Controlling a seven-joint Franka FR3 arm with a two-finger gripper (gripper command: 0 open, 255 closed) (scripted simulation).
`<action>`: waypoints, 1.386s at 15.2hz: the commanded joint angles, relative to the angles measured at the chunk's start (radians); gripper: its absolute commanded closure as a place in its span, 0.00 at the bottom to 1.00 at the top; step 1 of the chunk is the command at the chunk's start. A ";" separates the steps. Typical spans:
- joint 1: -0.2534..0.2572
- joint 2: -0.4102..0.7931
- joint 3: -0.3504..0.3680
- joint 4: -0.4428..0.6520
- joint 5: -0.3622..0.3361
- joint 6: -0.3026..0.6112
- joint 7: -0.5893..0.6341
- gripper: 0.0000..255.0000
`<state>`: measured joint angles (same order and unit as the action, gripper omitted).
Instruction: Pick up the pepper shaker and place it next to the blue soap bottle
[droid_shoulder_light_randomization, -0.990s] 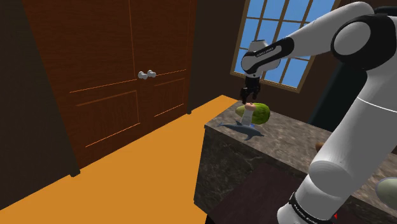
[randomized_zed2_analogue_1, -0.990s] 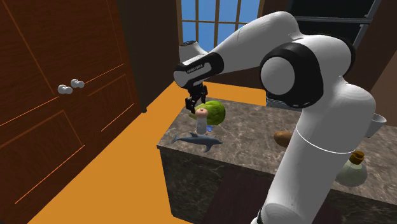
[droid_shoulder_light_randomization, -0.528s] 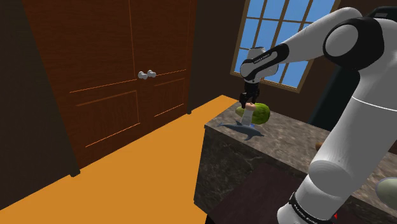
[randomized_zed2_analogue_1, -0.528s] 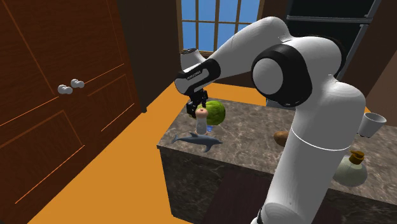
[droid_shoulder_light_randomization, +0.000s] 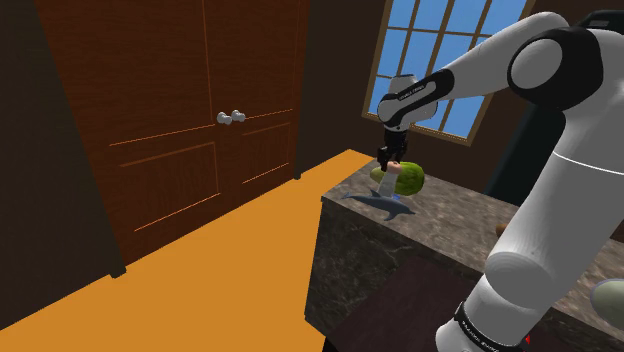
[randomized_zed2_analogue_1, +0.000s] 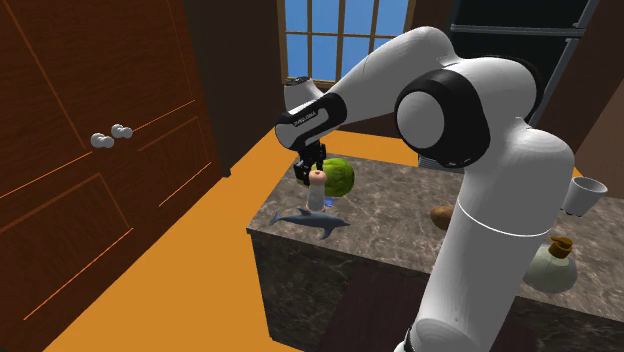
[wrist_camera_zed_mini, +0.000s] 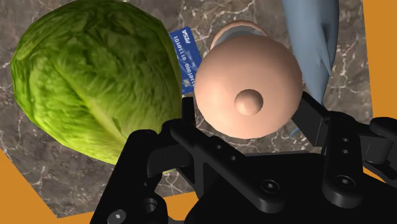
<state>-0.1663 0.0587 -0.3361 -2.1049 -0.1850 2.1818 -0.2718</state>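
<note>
— Where does the pepper shaker (wrist_camera_zed_mini: 248, 86) stand?

— Upright on the dark marbled counter (randomized_zed2_analogue_1: 400, 215), near its corner at the second exterior view's left. Its rounded pink cap faces straight up at the wrist camera.

— And the gripper (wrist_camera_zed_mini: 249, 118)?

— Directly over it, pointing down. One black finger (wrist_camera_zed_mini: 188, 121) lies against one side of the cap and the other against the opposite side. No gap shows, so the gripper is clamped on the pepper shaker.

— Is it lifted?

— Its foot looks to be on the counter in the second exterior view, just beside a blue card (wrist_camera_zed_mini: 184, 54).

— What else is close by?

— A green cabbage (wrist_camera_zed_mini: 95, 83) is just beside the shaker. A grey-blue dolphin figure (randomized_zed2_analogue_1: 310, 218) lies on its other side, at the counter's edge above the orange floor (randomized_zed2_analogue_1: 200, 250).
</note>
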 joint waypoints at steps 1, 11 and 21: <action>0.000 0.000 0.000 0.000 0.000 0.000 0.000 1.00; 0.002 -0.018 0.001 0.021 -0.002 -0.039 -0.003 1.00; 0.006 -0.065 0.005 0.106 -0.006 -0.168 -0.014 1.00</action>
<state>-0.1611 -0.0014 -0.3326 -2.0121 -0.1914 2.0312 -0.2852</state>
